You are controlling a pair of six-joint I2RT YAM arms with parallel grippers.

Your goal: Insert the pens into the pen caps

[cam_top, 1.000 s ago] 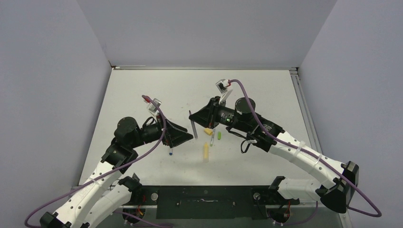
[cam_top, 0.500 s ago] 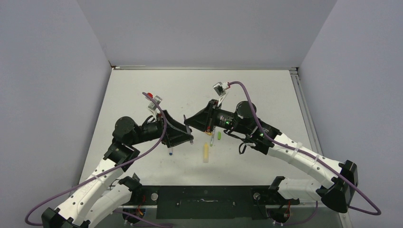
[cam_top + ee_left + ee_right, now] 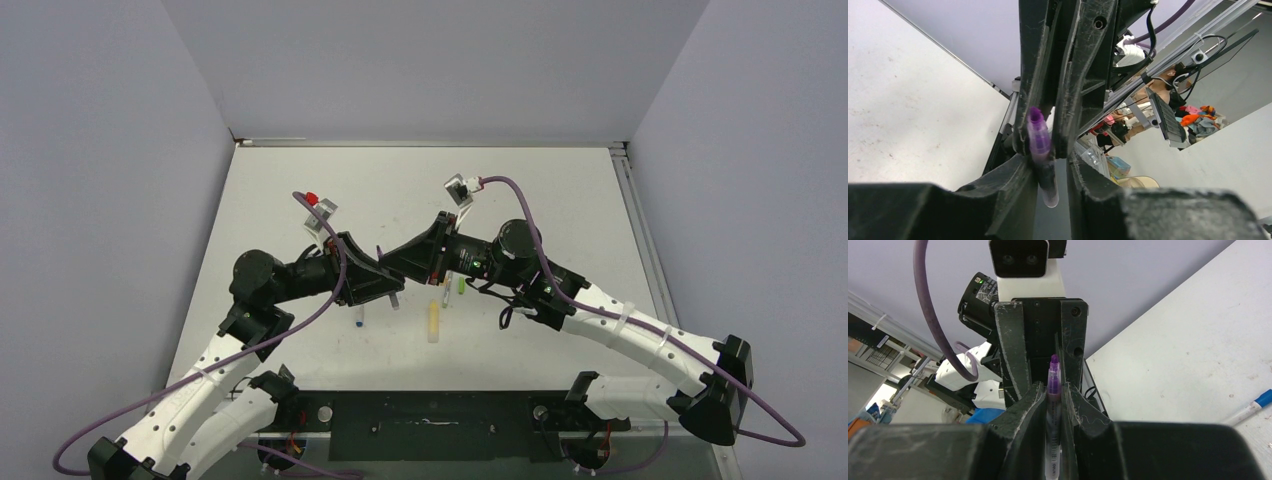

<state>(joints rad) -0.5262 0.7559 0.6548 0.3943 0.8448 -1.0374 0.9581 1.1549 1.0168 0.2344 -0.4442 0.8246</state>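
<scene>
Purple pen (image 3: 1053, 390): pinched in right fingers (image 3: 1023, 410); left fingers (image 3: 1008, 185) flank it narrowly, hold unclear. Yellow marker (image 3: 433, 321), blue-tipped pen (image 3: 359, 321), green cap (image 3: 461, 284) loose on bench (image 3: 300, 190); capping likely pending.

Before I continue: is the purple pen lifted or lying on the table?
Lifted: the right gripper holds the purple pen clear of the table, its far end between the left gripper's jaws.

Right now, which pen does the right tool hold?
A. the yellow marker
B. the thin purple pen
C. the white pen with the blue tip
B: the thin purple pen is clamped in the right tool, while the yellow marker and the blue-tipped pen lie on the table.
</scene>
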